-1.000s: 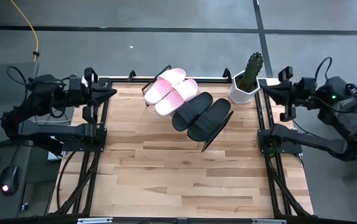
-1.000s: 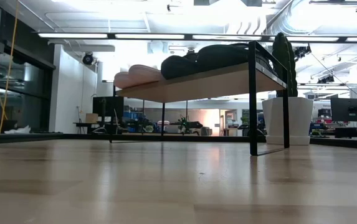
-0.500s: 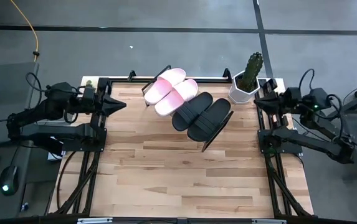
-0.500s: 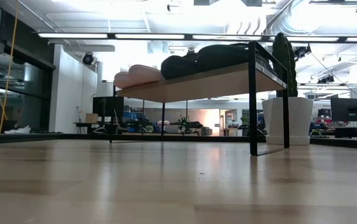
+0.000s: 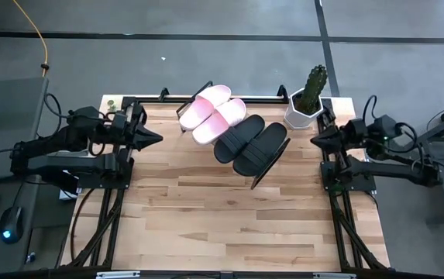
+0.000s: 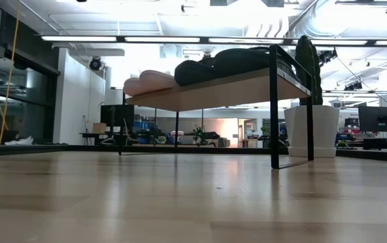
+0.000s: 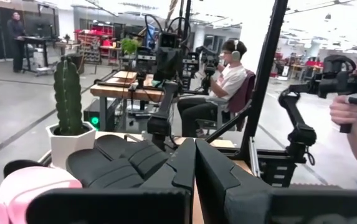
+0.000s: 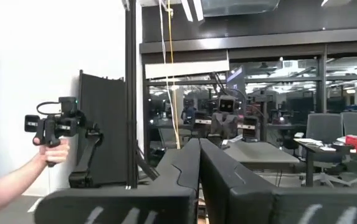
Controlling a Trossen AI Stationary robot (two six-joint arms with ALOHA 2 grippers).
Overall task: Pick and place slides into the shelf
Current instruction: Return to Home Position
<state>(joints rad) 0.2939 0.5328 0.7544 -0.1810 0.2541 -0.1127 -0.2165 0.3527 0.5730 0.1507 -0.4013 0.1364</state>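
All four slides lie side by side on the shelf (image 5: 262,172) at the table's far middle: the pink pair (image 5: 212,114) on its left part, the black pair (image 5: 250,145) on its right. In the low view the slides (image 6: 207,69) rest on the slanted board (image 6: 213,91). My left gripper (image 5: 158,140) sits at the table's left edge, shut, pointing toward the shelf; in its wrist view the shut fingers (image 7: 195,163) face the black slides (image 7: 119,162). My right gripper (image 5: 314,140) hovers at the right edge, shut (image 8: 199,163), pointing left.
A white pot with a cactus (image 5: 308,99) stands right of the shelf near the far right corner. The near half of the wooden table (image 5: 229,221) holds nothing. A person's hands hold handles in the wrist views (image 7: 351,112), (image 8: 52,148); another person sits beyond the table (image 7: 228,81).
Both arms have swung inward from outside the table's frame: my left gripper has moved right and a little nearer, my right gripper left and nearer, each now tipping over its table edge. The slides and shelf have stayed put.
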